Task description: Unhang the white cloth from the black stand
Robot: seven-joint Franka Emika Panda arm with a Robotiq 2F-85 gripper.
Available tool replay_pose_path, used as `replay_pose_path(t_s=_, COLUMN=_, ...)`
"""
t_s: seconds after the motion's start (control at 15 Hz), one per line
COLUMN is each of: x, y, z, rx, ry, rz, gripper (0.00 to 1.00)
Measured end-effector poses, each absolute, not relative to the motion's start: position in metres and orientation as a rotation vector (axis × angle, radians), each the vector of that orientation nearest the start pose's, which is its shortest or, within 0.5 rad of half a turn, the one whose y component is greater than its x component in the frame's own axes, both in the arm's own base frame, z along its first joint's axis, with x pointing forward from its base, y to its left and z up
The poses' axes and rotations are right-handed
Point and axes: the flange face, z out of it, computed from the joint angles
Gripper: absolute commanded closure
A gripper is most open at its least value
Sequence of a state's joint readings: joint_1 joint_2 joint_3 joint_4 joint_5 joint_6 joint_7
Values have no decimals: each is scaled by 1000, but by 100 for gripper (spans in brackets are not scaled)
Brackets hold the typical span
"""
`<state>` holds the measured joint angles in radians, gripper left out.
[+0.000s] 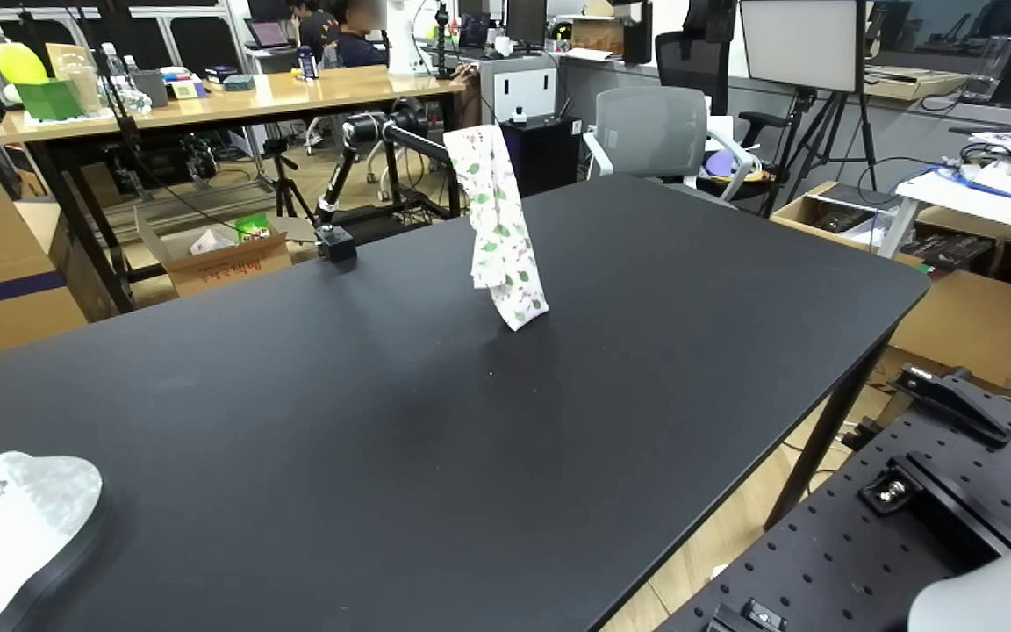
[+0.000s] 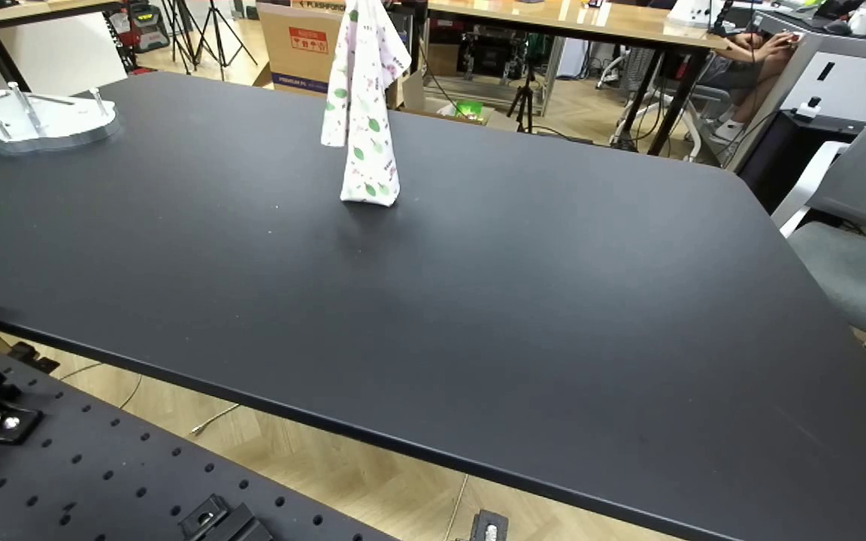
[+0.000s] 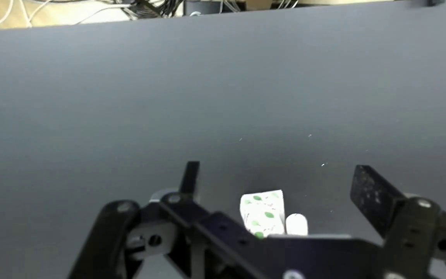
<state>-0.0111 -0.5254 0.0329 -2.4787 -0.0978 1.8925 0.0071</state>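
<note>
The white cloth (image 1: 503,228) with green leaf prints hangs in folds from the end of the black stand (image 1: 347,189), a jointed arm at the table's far edge. In an exterior view the cloth (image 2: 369,143) hangs with its top cut off by the frame and the stand cannot be made out. I cannot tell whether its lower end touches the table. In the wrist view my gripper (image 3: 277,166) is open, its fingers wide apart and empty. The cloth's lower end (image 3: 263,211) shows past the gripper body, which hides the rest. A plain white rounded shape (image 3: 296,224) lies beside it.
The black table (image 1: 365,421) fills most of the views. A pale plate with metal pegs (image 1: 40,505) stands on it, also seen in an exterior view (image 2: 42,120). A perforated black mounting plate (image 1: 821,562) adjoins the table edge. A grey chair (image 1: 650,132) stands beyond.
</note>
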Motion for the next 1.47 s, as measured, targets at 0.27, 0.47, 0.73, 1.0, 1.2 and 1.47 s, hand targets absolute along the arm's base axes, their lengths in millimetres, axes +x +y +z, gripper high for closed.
replay_pose_path(t_s=0.27, x=418, y=-19, z=461, rx=-3319, ry=-87, rz=-99, gripper=0)
replay_pose_path(t_s=0.47, x=447, y=-18, z=459, rx=-3299, ry=-97, rz=-210, gripper=0)
replay_pose_path(t_s=0.73, x=481, y=-11, z=452, rx=-3274, ry=-124, rz=-306, gripper=0)
replay_pose_path(t_s=1.0, x=501, y=1, z=437, rx=-3235, ry=-169, rz=-293, gripper=0)
replay_pose_path(t_s=1.2, x=504, y=2, z=436, rx=-3234, ry=-175, rz=-289, gripper=0)
replay_pose_path(t_s=1.47, x=504, y=5, z=425, rx=-3260, ry=-222, rz=-254, gripper=0)
